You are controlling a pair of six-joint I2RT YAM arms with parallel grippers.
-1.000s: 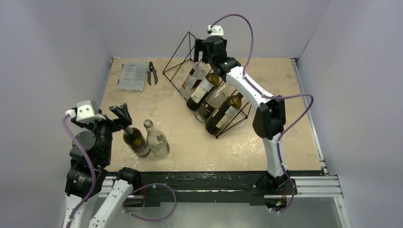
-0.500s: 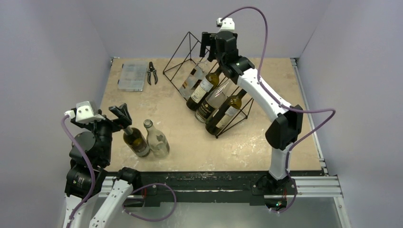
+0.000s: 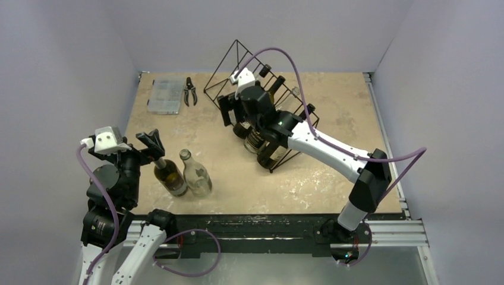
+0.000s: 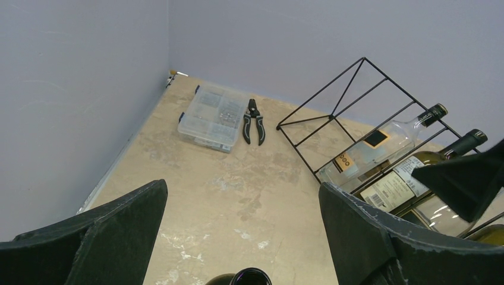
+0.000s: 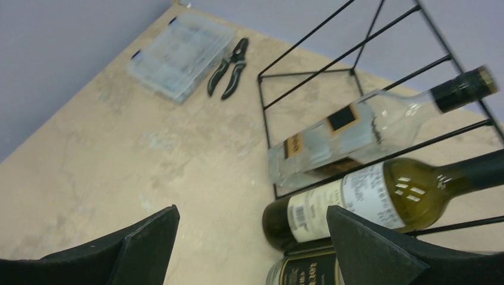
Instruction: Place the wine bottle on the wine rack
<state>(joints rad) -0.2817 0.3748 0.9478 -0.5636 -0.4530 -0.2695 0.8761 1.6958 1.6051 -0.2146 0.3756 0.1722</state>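
While the dark wine bottle (image 3: 170, 177) stands on the table (image 3: 297, 184) and not on the wine rack (image 4: 330, 117), the entries run as follows.

1. left gripper (image 4: 242, 202): jaws spread wide, pinching nothing. The bottle's open mouth sits low and centred between them, and the neck looks untouched.
2. right gripper (image 5: 252, 219): jaws spread, empty, hanging just in front of the rack's lower end.
3. clear bottle (image 3: 196, 177): on the table just beside the dark one, to the right of the left jaws, near enough to be knocked.
4. rack contents: four bottle necks show, with a clear-glass bottle (image 5: 356, 127) nearest the vacant end. One slot beyond it appears free.
5. step in hand, as judged: taking the dark bottle by the neck. Lower until the pads bracket the neck below the lip, close squarely, and lift straight up before any swing. A neck grip lets the heavy body pendulum, so tilt slowly.
6. edges and room: open tabletop lies ahead of the left jaws up to the rack. A plastic box (image 3: 165, 95) and pliers (image 3: 191, 91) lie well ahead by the far wall, off a direct path. The right arm (image 3: 321, 139) crosses the rack's front — it will likely need to withdraw, or to receive the bottle. The side wall runs along to the left of the left jaws, so swing rightward.
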